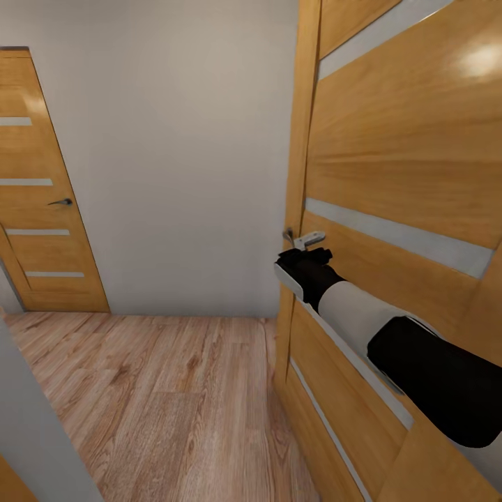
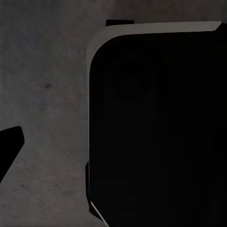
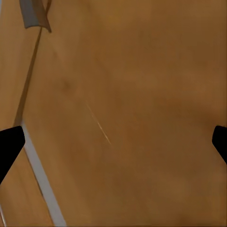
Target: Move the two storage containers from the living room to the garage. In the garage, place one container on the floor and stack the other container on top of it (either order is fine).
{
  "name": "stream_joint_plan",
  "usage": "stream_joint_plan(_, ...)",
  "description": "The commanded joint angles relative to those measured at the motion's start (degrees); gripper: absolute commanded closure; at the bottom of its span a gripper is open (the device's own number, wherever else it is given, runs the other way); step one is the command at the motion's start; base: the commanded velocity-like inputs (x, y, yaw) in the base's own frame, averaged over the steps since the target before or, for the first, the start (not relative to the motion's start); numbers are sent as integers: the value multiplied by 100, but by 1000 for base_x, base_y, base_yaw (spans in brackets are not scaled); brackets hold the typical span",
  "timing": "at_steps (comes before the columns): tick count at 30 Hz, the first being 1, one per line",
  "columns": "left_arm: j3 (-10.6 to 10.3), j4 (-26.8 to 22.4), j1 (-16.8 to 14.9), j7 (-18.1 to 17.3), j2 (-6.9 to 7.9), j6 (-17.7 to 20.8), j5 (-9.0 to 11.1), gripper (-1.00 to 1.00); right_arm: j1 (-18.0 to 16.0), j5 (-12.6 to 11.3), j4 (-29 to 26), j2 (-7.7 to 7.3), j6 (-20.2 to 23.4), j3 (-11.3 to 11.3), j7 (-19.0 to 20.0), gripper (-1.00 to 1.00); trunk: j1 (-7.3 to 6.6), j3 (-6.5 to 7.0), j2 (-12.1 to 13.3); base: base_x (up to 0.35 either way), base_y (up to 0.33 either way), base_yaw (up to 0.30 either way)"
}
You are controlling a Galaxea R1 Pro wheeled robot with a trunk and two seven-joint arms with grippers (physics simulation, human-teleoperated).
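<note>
The two storage containers are out of view. My right arm reaches forward to a wooden door (image 1: 404, 174) at the right. My right gripper (image 1: 305, 255) is just under the door's silver lever handle (image 1: 309, 240). In the right wrist view the right gripper (image 3: 113, 142) is open, its dark fingertips (image 3: 9, 144) wide apart against the door panel, with nothing between them. The handle (image 3: 33, 14) shows at that frame's corner. In the left wrist view one dark fingertip (image 2: 9, 149) of my left gripper stands far out at the edge, over a dark speckled grey surface (image 2: 47, 94).
I am in a narrow hallway with a light wood plank floor (image 1: 160, 404) and a white wall (image 1: 181, 139) ahead. A second wooden door (image 1: 42, 195), shut, stands at the far left. A grey wall edge (image 1: 35, 432) is close at the lower left. A black robot part (image 2: 156, 127) blocks much of the left wrist view.
</note>
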Motion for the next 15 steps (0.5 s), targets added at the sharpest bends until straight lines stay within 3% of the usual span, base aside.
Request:
stream_joint_plan(1, 9, -8, 2, 9, 0, -5, 8, -100, -7, -20, 101, 0, 73, 10, -37, -100, 0, -6, -3, 0, 0, 0)
stream_joint_plan(15, 8, -8, 2, 4, -4, -5, 8, -100, -9, -13, 391, 0, 67, 5, -37, -100, 0, -6, -3, 9, 0, 0)
